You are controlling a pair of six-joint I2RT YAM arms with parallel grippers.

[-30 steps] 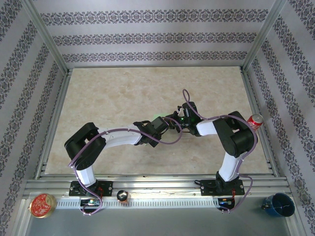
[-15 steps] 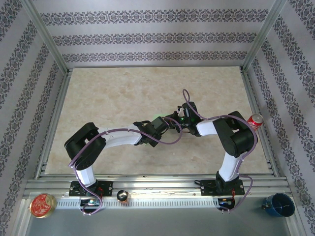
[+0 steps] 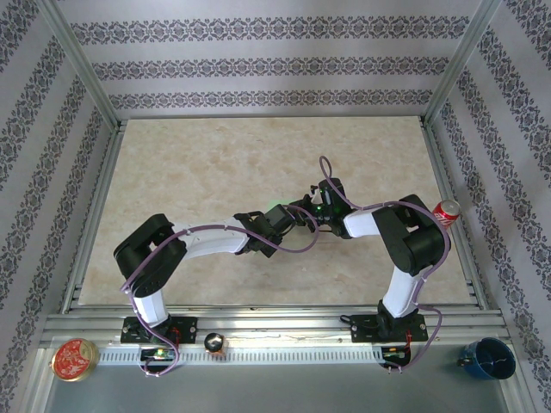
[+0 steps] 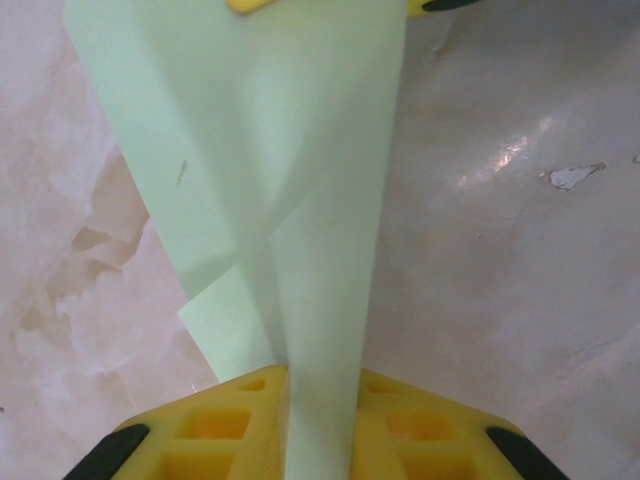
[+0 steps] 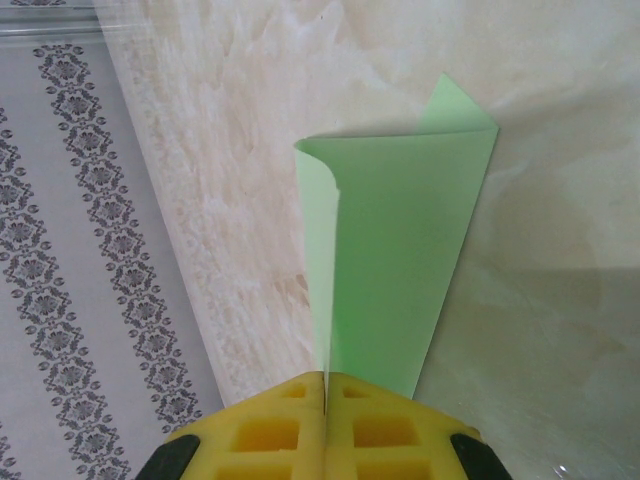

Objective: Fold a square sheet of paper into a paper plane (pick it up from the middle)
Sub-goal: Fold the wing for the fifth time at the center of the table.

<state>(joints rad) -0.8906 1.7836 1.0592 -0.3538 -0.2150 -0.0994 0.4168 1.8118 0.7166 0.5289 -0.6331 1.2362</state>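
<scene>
Left wrist view: the left gripper (image 4: 320, 382) has its two yellow fingers (image 4: 228, 415) still apart around the folded paper (image 4: 290, 180), one on each side, closing but not yet clamped on the narrow end. From there the pale-green paper widens toward the top of the picture. It shows slanted creases, and a lower layer sticks out at the left edge. At the upper border small yellow parts of the other gripper touch the paper. Under the paper is the marble-patterned table (image 4: 520, 250), with a small chipped spot at the right.

In the right wrist view the right gripper (image 5: 325, 382) has its fingers together, closed on the other end of the same paper. The paper stands up from them as a long strip, its left edge curls over, and a pointed corner shows behind the top.

In the top external view both arms meet near the middle of the table, and a little green shows between the grippers. A red soda can (image 3: 445, 211) stands at the right edge. A round red tin (image 3: 73, 359) and a blue cup (image 3: 487, 358) are at the near rail.
</scene>
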